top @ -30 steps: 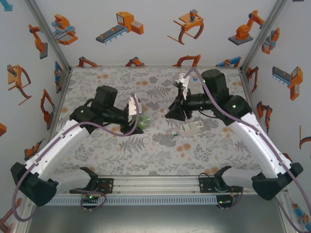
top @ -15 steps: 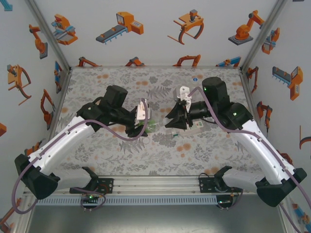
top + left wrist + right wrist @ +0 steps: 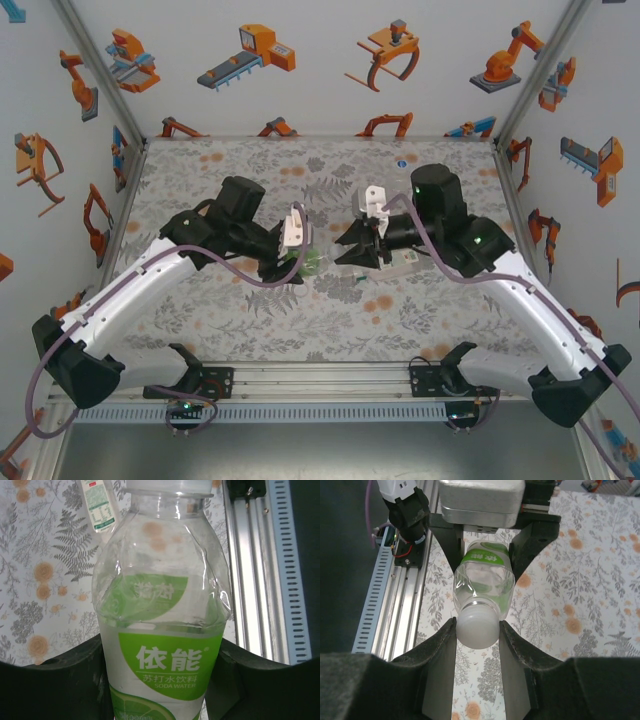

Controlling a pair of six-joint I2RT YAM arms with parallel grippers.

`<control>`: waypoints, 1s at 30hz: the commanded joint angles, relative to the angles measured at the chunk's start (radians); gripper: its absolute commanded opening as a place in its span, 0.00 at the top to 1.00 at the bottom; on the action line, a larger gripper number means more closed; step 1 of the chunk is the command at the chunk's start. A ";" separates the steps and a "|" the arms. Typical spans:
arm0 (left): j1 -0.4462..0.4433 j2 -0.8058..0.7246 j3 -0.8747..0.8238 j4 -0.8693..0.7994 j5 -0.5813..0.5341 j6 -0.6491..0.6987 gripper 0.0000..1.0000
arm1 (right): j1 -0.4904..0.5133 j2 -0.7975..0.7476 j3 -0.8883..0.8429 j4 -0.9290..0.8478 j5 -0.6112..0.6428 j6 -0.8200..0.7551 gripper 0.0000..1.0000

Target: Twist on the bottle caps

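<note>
My left gripper (image 3: 298,266) is closed on the lower body of a clear bottle (image 3: 160,630), its two dark fingers (image 3: 60,680) pressed against either side of the green and white label. The bottle is off the counter (image 3: 200,170), roughly level, over the middle of the patterned top between my two arms. From my right wrist I see its neck pointing straight at me and its label end seated between the left gripper's fingers. My right gripper (image 3: 477,635) is pinching the white cap (image 3: 477,626) that sits on the bottle's neck, one padded finger (image 3: 440,655) touching each side of it. The cap covers the mouth fully, but I cannot tell how far down the thread it sits. From above, my two grippers meet nose to nose with a little of the bottle's green showing between them. A second bottle (image 3: 97,505), with a white label and small green print, lies on its side on the counter beyond the one I hold. A small blue cap (image 3: 409,158) lies alone near the far edge of the counter, well apart from both grippers. The aluminium rail (image 3: 395,605) at the near edge runs well clear of the held bottle.
</note>
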 commanded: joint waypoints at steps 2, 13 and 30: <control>-0.003 0.000 0.042 0.050 0.116 -0.031 1.00 | 0.019 -0.007 0.000 -0.090 -0.017 -0.139 1.00; 0.002 0.010 0.068 0.050 0.088 -0.044 1.00 | 0.044 0.048 0.041 -0.083 0.015 0.104 1.00; -0.001 -0.026 0.016 0.172 -0.137 -0.072 1.00 | 0.059 0.033 -0.198 0.195 0.405 2.032 1.00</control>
